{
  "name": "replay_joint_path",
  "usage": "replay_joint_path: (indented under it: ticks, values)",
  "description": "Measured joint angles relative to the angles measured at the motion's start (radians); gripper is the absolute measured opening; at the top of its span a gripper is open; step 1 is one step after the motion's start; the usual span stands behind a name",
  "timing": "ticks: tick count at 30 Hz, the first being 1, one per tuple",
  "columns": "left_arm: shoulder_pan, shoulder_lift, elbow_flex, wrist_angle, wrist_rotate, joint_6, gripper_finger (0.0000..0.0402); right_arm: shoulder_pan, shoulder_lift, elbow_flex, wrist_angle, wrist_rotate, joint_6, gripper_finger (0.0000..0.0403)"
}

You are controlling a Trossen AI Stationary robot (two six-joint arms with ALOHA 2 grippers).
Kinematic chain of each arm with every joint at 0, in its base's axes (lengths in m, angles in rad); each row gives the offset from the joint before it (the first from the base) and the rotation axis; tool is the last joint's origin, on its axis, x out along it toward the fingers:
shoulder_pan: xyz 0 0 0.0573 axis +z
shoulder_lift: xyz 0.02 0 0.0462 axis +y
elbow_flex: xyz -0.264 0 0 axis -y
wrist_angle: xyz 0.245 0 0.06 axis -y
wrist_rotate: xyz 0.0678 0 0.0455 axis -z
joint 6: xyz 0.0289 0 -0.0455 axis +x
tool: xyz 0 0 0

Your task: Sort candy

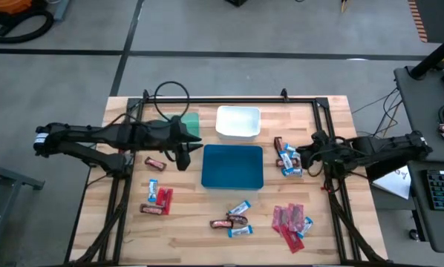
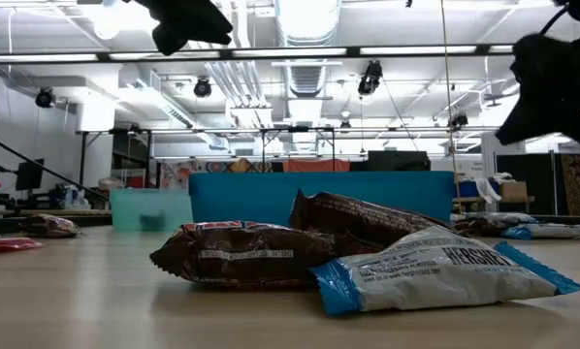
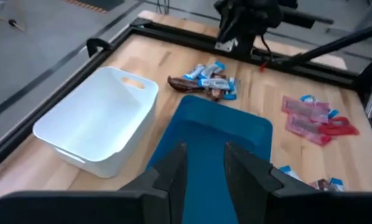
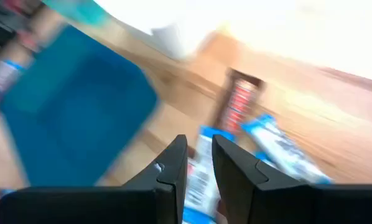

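Your left gripper [image 1: 193, 150] empty, fingers slightly parted, blue tray [image 1: 232, 166] at 3 o'clock, right gripper [image 1: 296, 156] narrow-gapped over candy [image 1: 287, 165], grasp unclear, bare table [image 1: 185, 226] at 6 o'clock

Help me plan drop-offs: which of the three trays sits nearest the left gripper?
The blue tray, with the left gripper just by its left edge. The green tray and white tray lie farther off.
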Motion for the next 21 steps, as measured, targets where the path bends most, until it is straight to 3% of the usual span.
replay_joint_path:
  ticks: [9,15,21]
  values:
    - [-0.010,0.081,-0.020,0.001,0.001,0.046,0.0088,0.000,0.193,0.108,-0.070,-0.053,0.079,0.0078]
    - [-0.010,0.086,-0.096,0.107,-0.007,0.033,0.0088,0.000,0.316,0.158,-0.066,-0.175,0.126,0.0140]
    - [-0.010,0.036,-0.226,0.241,-0.007,0.032,0.0087,0.000,0.478,0.176,-0.038,-0.186,0.160,0.0210]
